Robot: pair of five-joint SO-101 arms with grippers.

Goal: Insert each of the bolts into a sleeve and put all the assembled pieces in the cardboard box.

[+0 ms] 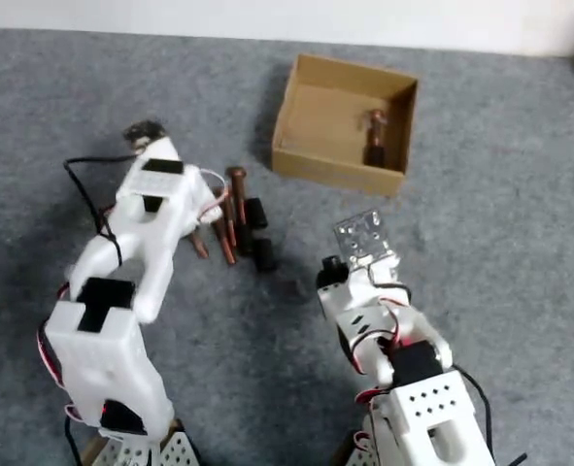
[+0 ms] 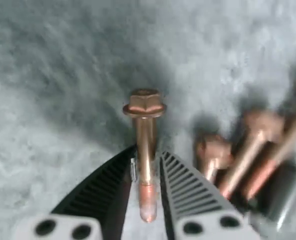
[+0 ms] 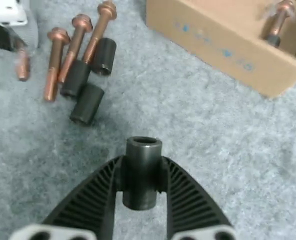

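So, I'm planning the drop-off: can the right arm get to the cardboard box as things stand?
Probably yes: the cardboard box lies open just ahead of the right claw, shut on a sleeve, with bare carpet between; the loose bolts lie off to one side.

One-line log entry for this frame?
left gripper: shut on bolt | right gripper: shut on sleeve | cardboard box: one assembled piece
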